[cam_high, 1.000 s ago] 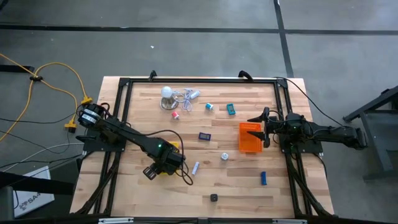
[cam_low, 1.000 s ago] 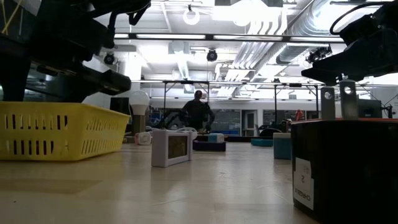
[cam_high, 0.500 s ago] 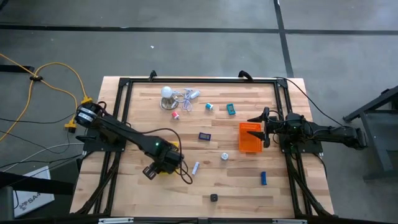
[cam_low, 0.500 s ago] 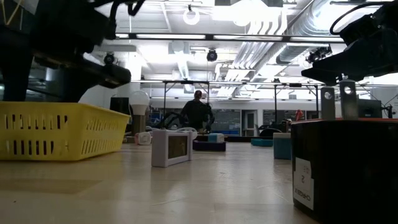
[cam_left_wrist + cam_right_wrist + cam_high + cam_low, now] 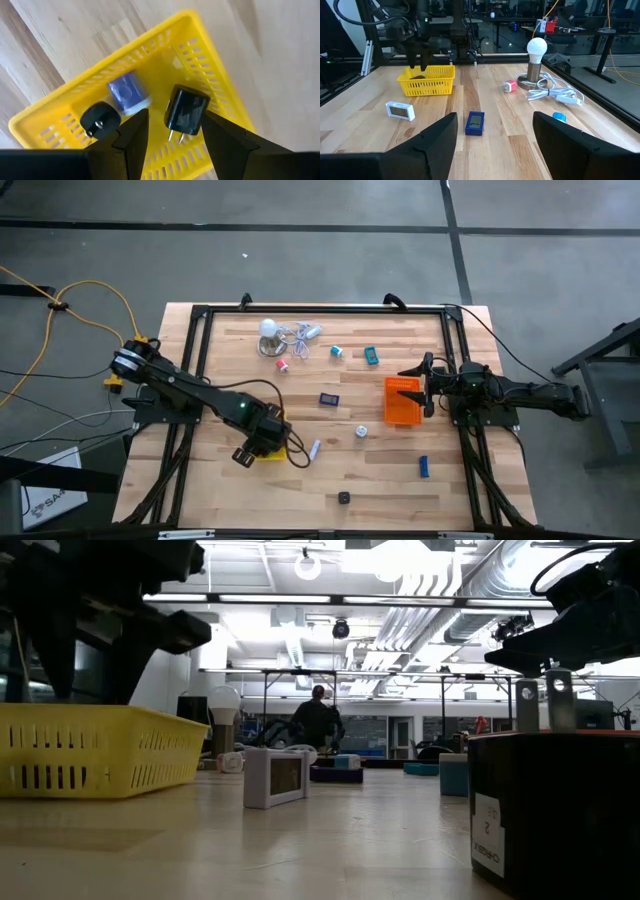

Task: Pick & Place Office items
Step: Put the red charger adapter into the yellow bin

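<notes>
Your left tool [image 5: 170, 142] hangs empty, fingers apart, straight above the yellow tray [image 5: 220, 87]. The white digital timer lies just right of that tray on the worktop [image 5: 380, 480], long axis slanted, nearest this arm.

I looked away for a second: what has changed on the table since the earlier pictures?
Only the left arm moved: its claw rose slightly, staying above the yellow tray; nothing visibly taken or let go. The right claw stayed by the orange tray, and the loose items did not move.
</notes>
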You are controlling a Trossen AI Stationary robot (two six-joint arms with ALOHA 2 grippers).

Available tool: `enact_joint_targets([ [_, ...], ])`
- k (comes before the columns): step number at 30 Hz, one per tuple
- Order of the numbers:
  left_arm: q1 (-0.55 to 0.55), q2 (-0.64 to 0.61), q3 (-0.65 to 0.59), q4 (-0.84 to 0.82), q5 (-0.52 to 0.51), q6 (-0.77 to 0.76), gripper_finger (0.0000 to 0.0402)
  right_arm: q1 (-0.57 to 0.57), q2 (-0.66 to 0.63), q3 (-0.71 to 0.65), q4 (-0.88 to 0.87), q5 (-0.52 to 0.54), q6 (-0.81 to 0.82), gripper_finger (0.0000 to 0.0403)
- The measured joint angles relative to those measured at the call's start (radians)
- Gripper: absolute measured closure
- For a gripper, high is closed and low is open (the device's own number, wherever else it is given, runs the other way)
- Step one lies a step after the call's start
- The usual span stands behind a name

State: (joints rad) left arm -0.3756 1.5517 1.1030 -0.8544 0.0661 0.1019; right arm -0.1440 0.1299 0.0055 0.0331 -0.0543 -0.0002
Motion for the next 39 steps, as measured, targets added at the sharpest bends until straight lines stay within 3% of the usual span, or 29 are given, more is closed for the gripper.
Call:
enact_joint_targets([
  [8,0.005,-0.056,0.0,0.06,-0.068,-0.009,0.0226,0.0,0.0,0.0,0.0,0.0,0.0,0.0155],
  [15,0.065,-0.148,0.0,0.074,-0.155,-0.106,0.0226,0.0,0.0,0.0,0.0,0.0,0.0,0.0155],
  [25,0.2,-0.177,0.0,0.081,-0.247,-0.474,0.0227,0.0,0.0,0.0,0.0,0.0,0.0,0.0155],
  [33,0.262,-0.177,0.0,0.086,-0.248,-0.464,0.0227,0.0,0.0,0.0,0.0,0.0,0.0,0.0155],
  [39,0.301,-0.176,0.0,0.086,-0.248,-0.234,0.0227,0.0,0.0,0.0,0.0,0.0,0.0,0.0155],
])
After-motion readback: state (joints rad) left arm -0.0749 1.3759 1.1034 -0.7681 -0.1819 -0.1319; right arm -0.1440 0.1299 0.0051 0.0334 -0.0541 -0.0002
